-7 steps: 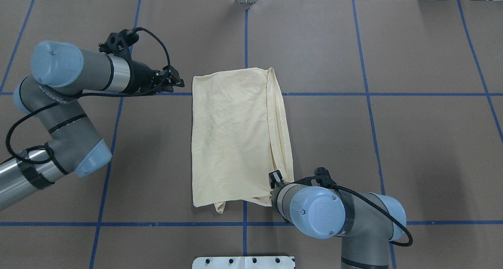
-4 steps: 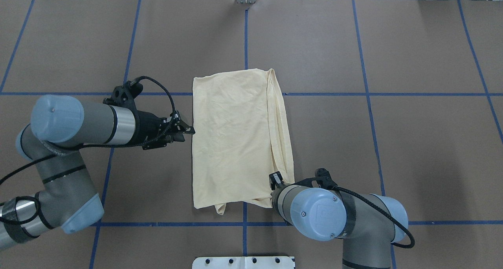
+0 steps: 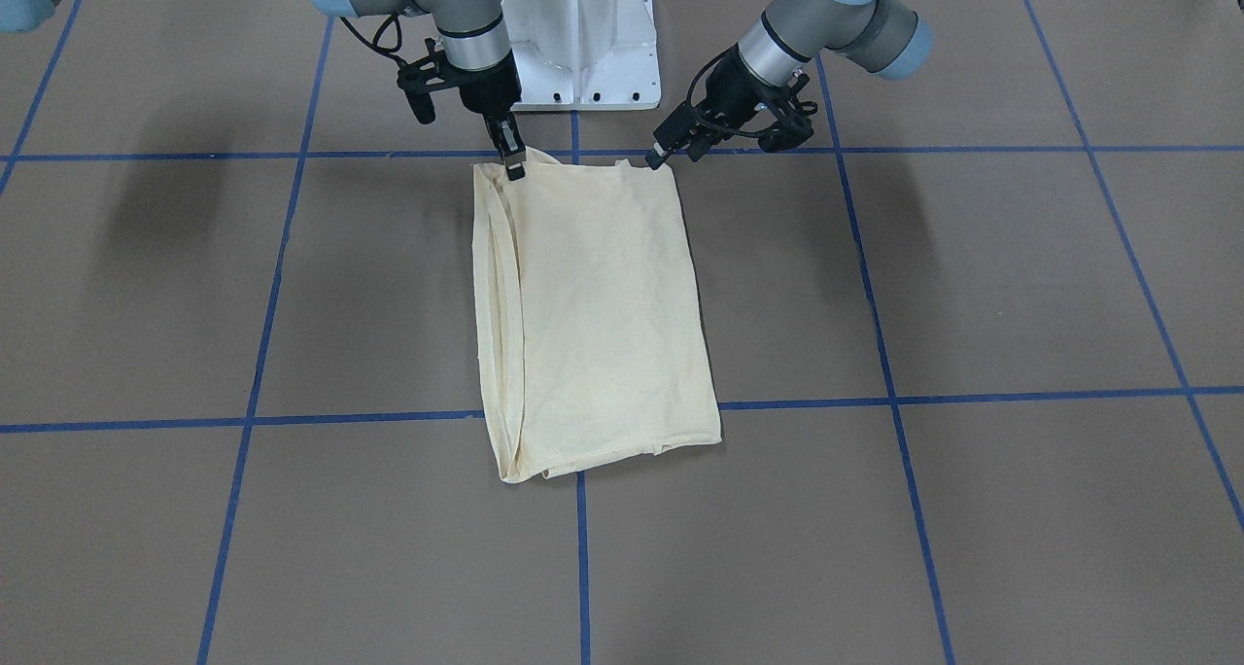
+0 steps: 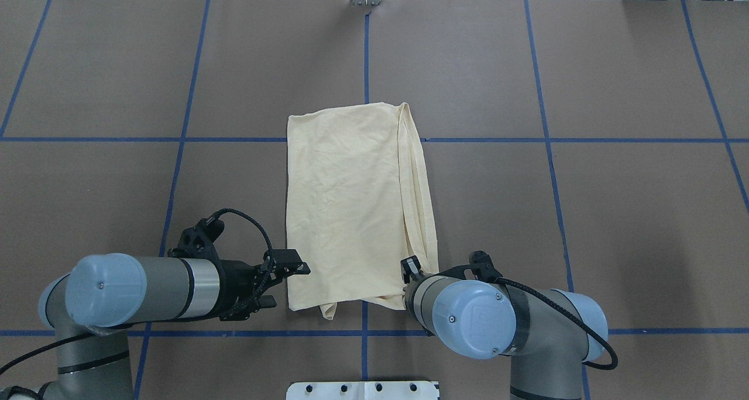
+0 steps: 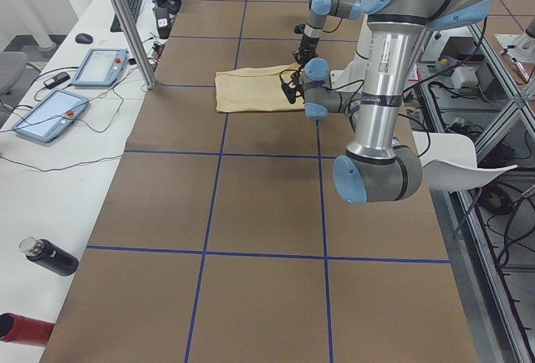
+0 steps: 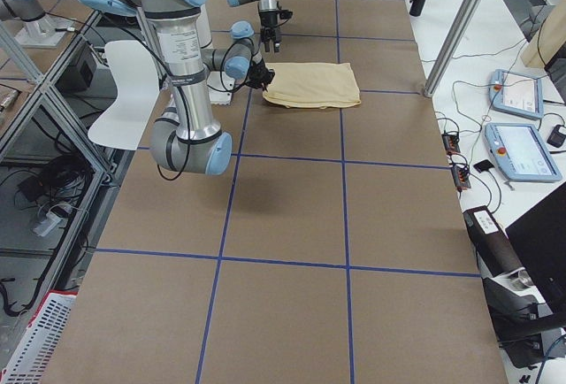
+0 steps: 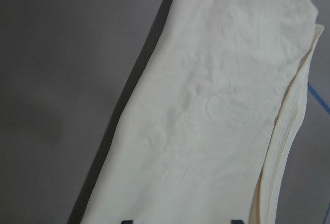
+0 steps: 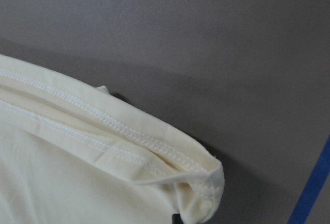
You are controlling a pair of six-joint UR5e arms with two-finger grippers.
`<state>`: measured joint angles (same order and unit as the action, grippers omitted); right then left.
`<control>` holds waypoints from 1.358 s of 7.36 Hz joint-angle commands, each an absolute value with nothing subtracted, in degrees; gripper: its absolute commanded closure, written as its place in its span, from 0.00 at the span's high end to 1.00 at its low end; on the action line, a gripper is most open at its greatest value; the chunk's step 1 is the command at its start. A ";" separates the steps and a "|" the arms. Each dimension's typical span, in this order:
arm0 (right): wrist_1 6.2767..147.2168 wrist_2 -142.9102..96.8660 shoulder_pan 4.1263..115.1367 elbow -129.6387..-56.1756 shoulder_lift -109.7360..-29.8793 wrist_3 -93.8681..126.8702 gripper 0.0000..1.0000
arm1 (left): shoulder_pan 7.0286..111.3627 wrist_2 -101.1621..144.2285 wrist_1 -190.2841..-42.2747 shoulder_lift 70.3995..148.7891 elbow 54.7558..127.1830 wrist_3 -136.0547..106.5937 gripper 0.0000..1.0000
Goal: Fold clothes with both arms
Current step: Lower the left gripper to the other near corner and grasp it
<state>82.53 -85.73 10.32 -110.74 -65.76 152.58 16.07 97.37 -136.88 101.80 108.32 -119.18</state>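
We find the pale cream-yellow thin shirt, folded into a long rectangle, lying flat before the white metal pedestal base. The right gripper pinches one base-side corner. The left gripper hovers spread-jawed beside the other, likely so both corners can lift together.
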 commanded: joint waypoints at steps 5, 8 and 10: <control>82.53 -85.78 10.28 -110.83 -65.74 152.58 0.00 | 13.98 95.89 -134.91 102.83 105.39 -123.31 0.75; 82.53 -85.78 10.28 -111.27 -65.83 152.58 0.00 | 13.45 94.49 -134.91 102.57 105.21 -123.31 0.63; 82.53 -85.78 10.28 -111.27 -65.83 152.58 0.00 | 12.49 94.22 -134.91 102.66 104.94 -125.32 0.51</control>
<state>82.53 -85.78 10.28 -111.22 -65.82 152.54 13.17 94.51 -134.91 102.63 105.09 -123.92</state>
